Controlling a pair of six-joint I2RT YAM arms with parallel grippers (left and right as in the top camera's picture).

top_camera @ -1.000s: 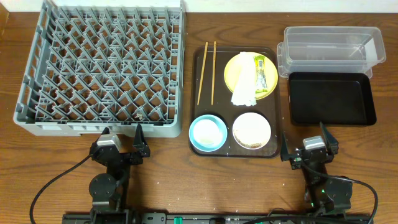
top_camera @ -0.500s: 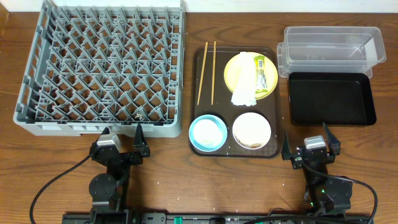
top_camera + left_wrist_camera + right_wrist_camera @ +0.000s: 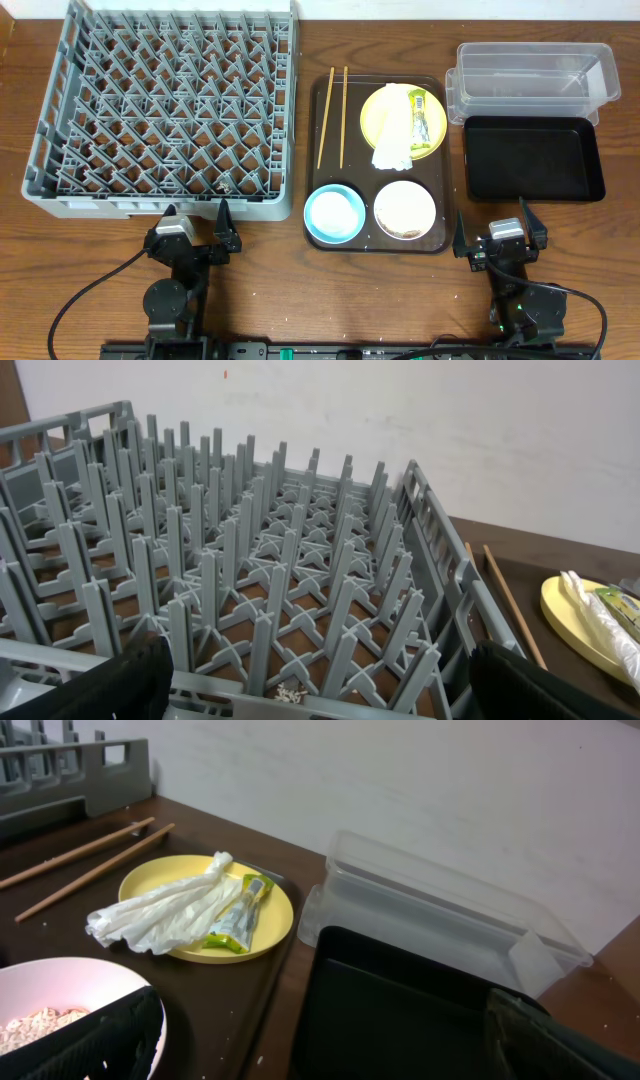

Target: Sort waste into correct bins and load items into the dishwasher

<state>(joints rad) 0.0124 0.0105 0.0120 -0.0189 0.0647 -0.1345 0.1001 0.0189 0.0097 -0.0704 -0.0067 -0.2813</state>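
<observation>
chopsticks (image 3: 343, 117) 2 | bowls (image 3: 334, 213) 2 | plate (image 3: 372, 115) 1 | napkin (image 3: 392, 140) 1 | wrapper (image 3: 419, 122) 1 | bins (image 3: 533, 158) 2

Left gripper (image 3: 193, 225) sits low at seven o'clock, jaws spread wide, nothing between them. Right gripper (image 3: 492, 235) at five o'clock, equally wide and empty. Both point toward twelve.

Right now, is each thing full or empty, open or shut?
dish rack, no dishes in it
yellow plate, holding napkin and wrapper
blue bowl, empty
white bowl, holding crumbs
chopsticks, lying side by side on brown tray
clear tub, empty
black tray, empty
left gripper, open, holding nothing
right gripper, open, holding nothing
</observation>
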